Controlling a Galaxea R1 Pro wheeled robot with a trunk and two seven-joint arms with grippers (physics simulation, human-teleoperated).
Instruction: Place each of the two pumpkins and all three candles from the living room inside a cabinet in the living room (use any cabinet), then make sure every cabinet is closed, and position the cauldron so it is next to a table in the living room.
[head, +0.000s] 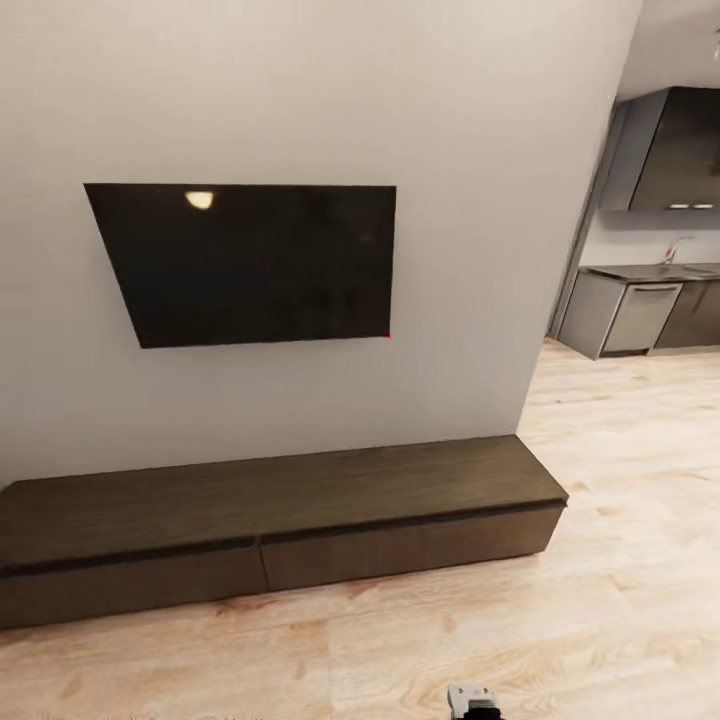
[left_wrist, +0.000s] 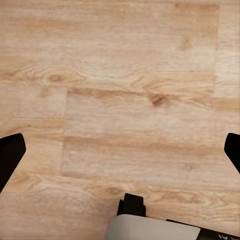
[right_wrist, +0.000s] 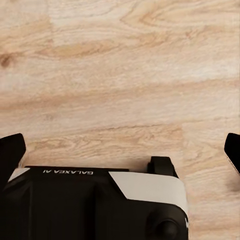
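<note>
The long low dark-brown cabinet (head: 280, 500) stands against the white wall, its top bare and both drawer fronts flush and closed. The pumpkins, candles, cauldron and table are out of view. My left gripper (left_wrist: 120, 152) hangs open over the wooden floor, with one black fingertip (left_wrist: 10, 157) at each side of the left wrist view and nothing between them. My right gripper (right_wrist: 120, 152) is open too, over bare floor, with black fingertips (right_wrist: 11, 152) wide apart and empty.
A black TV (head: 245, 262) hangs on the wall above the cabinet. Past the wall's right end lies a grey kitchen (head: 645, 310) with a counter. Light wood floor (head: 400, 650) stretches in front. Part of my base (right_wrist: 90, 205) shows below the right gripper.
</note>
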